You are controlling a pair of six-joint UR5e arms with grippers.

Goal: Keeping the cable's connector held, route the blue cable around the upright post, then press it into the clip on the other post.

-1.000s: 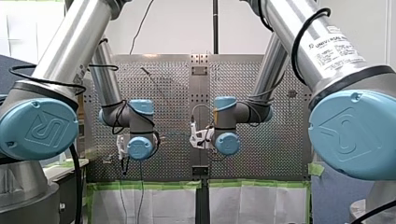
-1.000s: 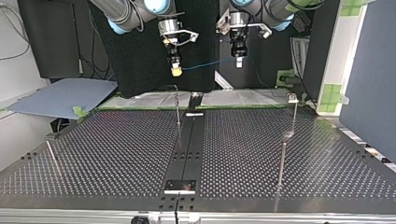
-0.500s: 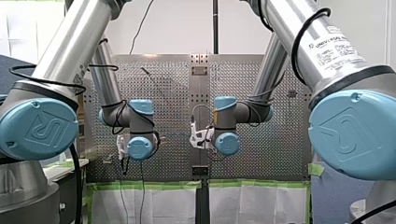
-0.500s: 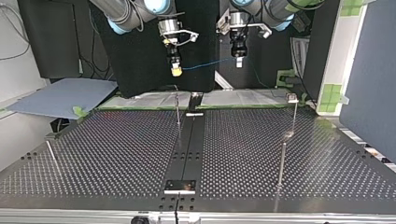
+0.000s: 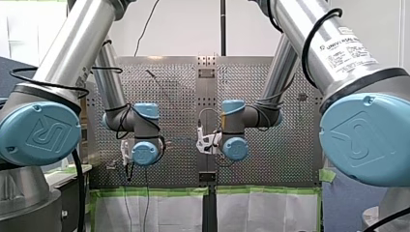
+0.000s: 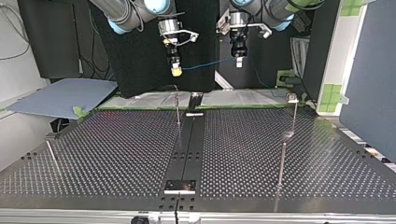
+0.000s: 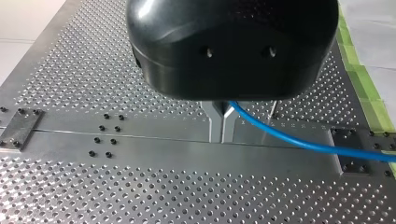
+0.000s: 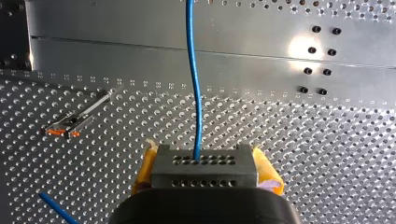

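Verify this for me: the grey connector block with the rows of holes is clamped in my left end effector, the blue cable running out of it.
Wrong arm. The connector block is clamped in my right end effector, between its yellow pads, the blue cable running out of it, as the right wrist view shows. My left end effector pinches only the cable.

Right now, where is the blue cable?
In the top view the blue cable stretches in the air above the table, from my right gripper at the left to my left gripper at the right.
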